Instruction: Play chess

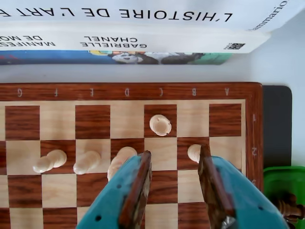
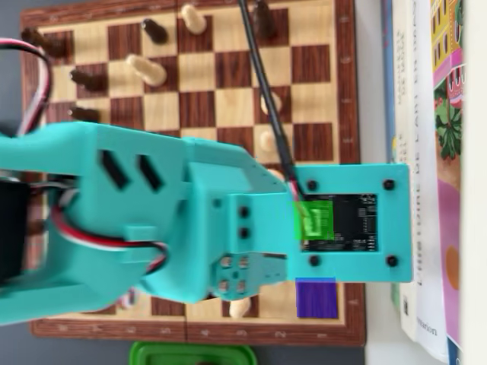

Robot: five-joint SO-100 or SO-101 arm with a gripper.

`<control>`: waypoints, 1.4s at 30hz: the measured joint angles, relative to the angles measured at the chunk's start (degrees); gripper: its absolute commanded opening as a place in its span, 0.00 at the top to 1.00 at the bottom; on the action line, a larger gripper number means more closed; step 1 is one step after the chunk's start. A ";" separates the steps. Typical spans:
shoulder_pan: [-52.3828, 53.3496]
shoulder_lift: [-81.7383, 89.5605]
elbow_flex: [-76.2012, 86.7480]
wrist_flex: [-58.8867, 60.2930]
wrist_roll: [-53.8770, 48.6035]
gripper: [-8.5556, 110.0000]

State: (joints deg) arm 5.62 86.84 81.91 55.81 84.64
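In the wrist view my gripper point(image 1: 175, 155) is open and empty above the wooden chessboard point(image 1: 119, 91), near its labelled edge. A white pawn point(image 1: 193, 152) stands by the tip of my right finger point(image 1: 214, 186), partly hidden by it. A taller white piece point(image 1: 121, 160) is partly behind my left finger point(image 1: 136, 191). Another taller white piece point(image 1: 160, 125) stands one row farther on. Two more white pawns point(image 1: 49, 161) point(image 1: 87, 162) stand to the left. In the overhead view the teal arm point(image 2: 152, 220) covers the lower board and hides the jaws. Dark pieces point(image 2: 82, 77) and white pieces point(image 2: 146, 70) show above it.
Books point(image 1: 143, 28) lie flat just beyond the board's edge and show in the overhead view point(image 2: 434, 152) at the right. A green container point(image 1: 286, 183) holding a dark piece point(image 1: 290, 207) sits beside the board; it shows in the overhead view point(image 2: 190, 353) at the bottom. A black mat point(image 1: 277, 124) lies under the board.
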 measured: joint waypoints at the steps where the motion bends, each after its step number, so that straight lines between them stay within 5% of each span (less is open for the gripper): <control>1: 0.00 1.49 1.32 0.00 0.00 0.80; 42: -5.63 59.41 58.71 0.00 0.00 0.80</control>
State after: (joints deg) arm 0.00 146.25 140.62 55.81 84.64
